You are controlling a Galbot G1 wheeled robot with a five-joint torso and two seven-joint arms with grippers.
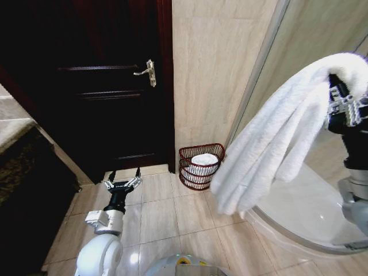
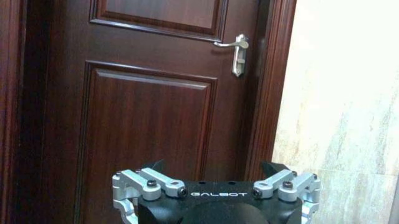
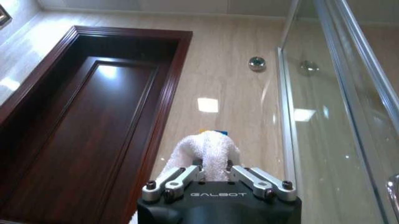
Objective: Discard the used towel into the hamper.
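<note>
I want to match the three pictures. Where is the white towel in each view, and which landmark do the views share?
Head view: the white towel hangs on the right, draped from the raised right end effector, above the floor and to the right of the hamper.
Left wrist view: the towel is not in it.
Right wrist view: the towel sits low in the centre, pinched between the end effector's fingers.
Shared landmark: the dark wooden door.
</note>
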